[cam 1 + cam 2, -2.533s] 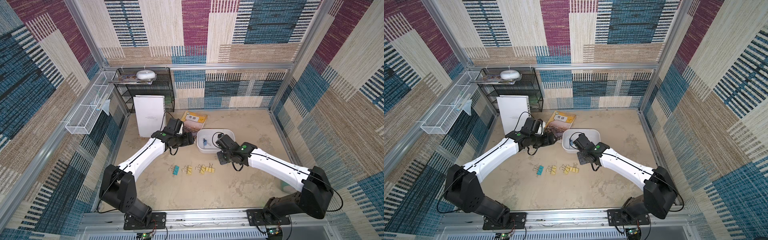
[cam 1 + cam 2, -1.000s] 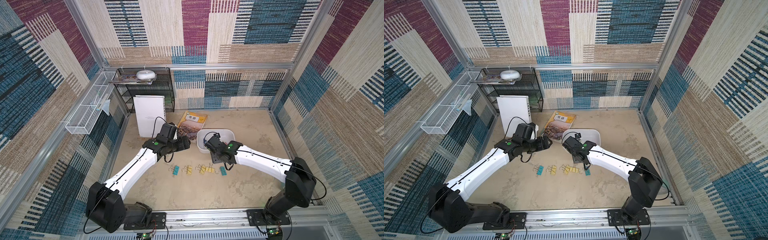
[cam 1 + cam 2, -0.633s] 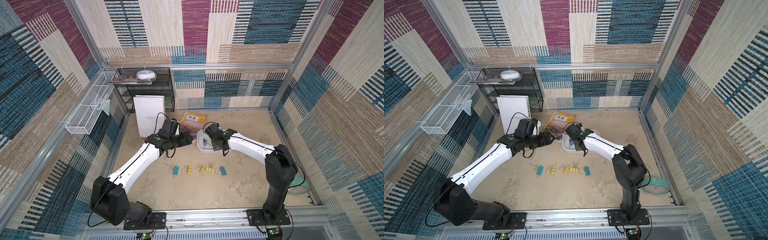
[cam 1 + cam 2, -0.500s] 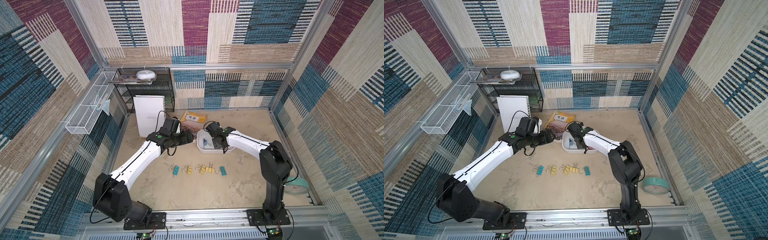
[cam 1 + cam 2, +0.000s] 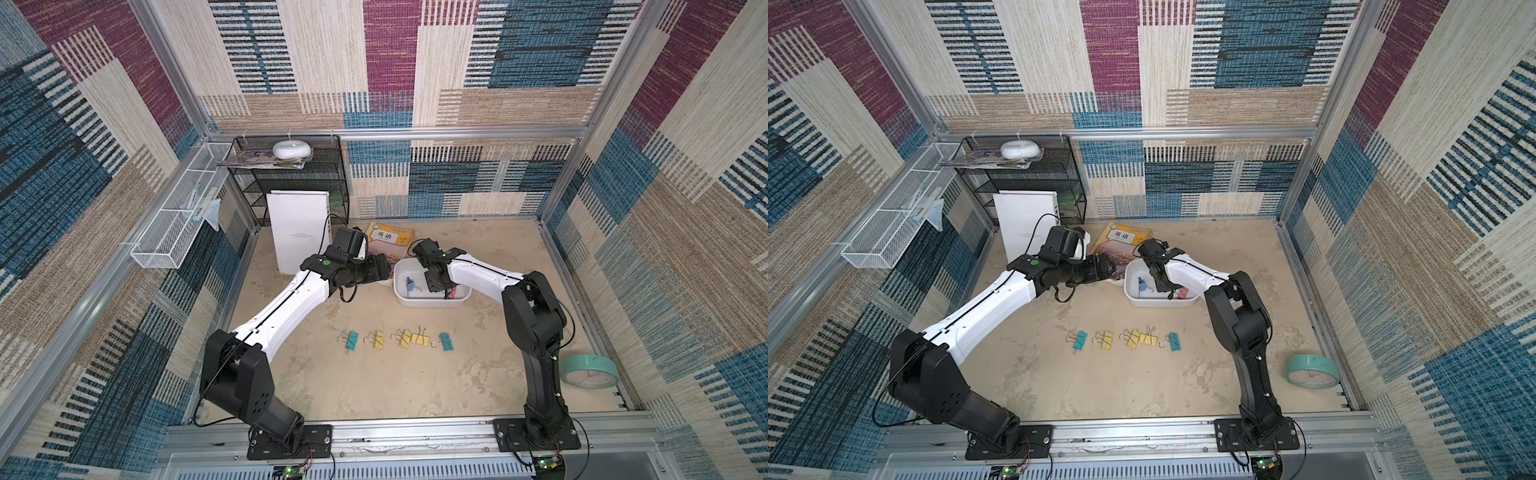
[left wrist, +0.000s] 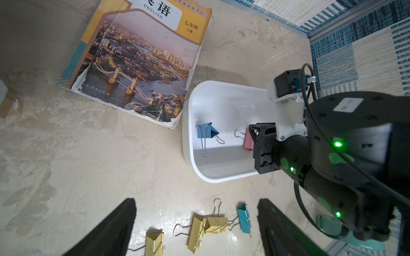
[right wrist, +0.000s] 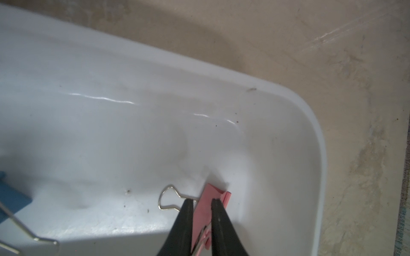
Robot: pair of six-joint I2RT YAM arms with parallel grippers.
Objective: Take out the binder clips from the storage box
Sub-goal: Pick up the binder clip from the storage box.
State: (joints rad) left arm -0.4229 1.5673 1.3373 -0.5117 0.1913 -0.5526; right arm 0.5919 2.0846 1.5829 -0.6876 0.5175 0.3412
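While inside the white storage box, silver-looped pink clip

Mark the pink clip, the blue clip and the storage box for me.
pink binder clip (image 7: 214, 192): right wrist view, pink body.
blue binder clip (image 6: 205, 131): left wrist view, blue body.
storage box (image 6: 185, 137): left wrist view, white rim.

- The white storage box stands with one corner just beside a worn English book.
- Inside the box lie a blue binder clip and a pink binder clip.
- The right gripper reaches into the box, at the pink binder clip.
- Outside the box, near its long side, three yellow binder clips and a teal binder clip lie in a row, framed by the left gripper, its fingers spread wide.
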